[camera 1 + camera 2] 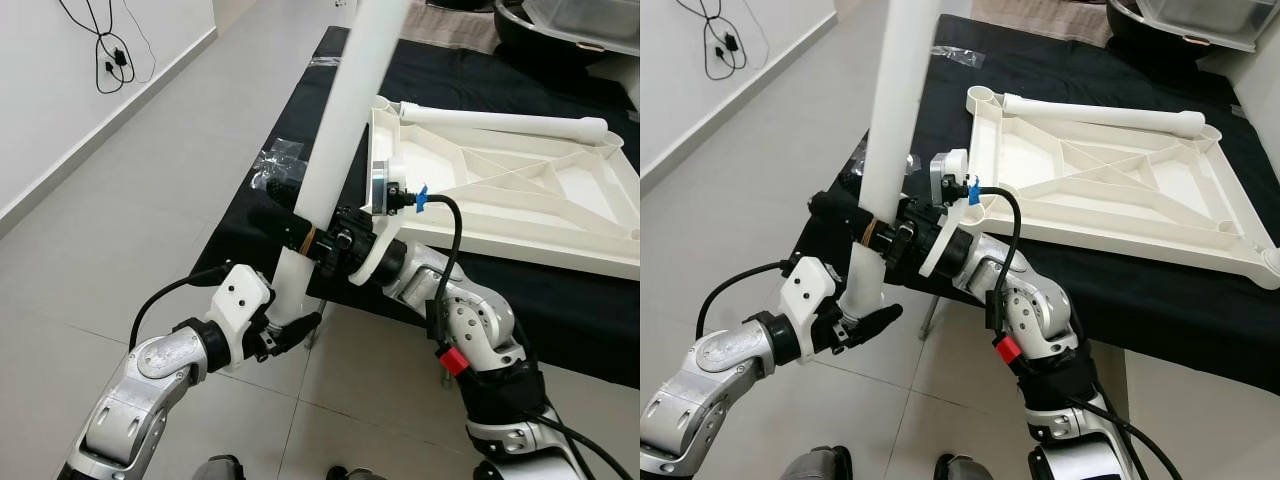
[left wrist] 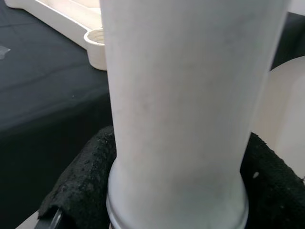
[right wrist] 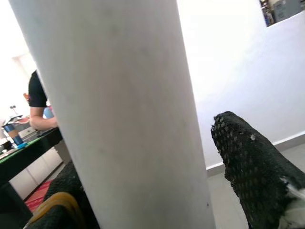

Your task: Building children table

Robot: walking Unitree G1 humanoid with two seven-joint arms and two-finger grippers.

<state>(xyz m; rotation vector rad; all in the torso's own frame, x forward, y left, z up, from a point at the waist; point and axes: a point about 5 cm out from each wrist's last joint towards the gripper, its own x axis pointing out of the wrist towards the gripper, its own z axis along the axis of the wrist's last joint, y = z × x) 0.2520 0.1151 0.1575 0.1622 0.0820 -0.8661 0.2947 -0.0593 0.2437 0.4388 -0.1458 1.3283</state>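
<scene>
Table leg (image 1: 345, 110), a long white tube, stands nearly upright in front of the robot, leaning a little so its top tips away and toward the robot's right, out past the upper edge of the head views. The left arm holds it low down. The left gripper (image 1: 292, 322) pinches the narrower bottom end, its black fingers (image 2: 78, 191) pressed against either side of the tube in the left wrist view. The right gripper (image 1: 300, 235) is open around it just above, a rubber band on one of its fingers, with a padded black finger (image 3: 252, 167) showing beside the white wall in the right wrist view.

The white tabletop (image 1: 1110, 190) lies upside down on a low surface draped in black cloth (image 1: 1160, 290), ahead and to the robot's right of the held leg. Its near corner socket (image 1: 983, 97) is open, and a second leg (image 1: 1100, 115) lies flat along the far rim. The held leg's long axis runs almost at right angles to the slab, which probably suits a socket entry, though the end would have to travel forward and right; the right arm is nearer that corner.

A clear plastic bag (image 1: 282, 160) rests on the cloth's left edge. A black cable (image 1: 110, 50) hangs on the wall.

No brand, label or readable writing can be made out.
</scene>
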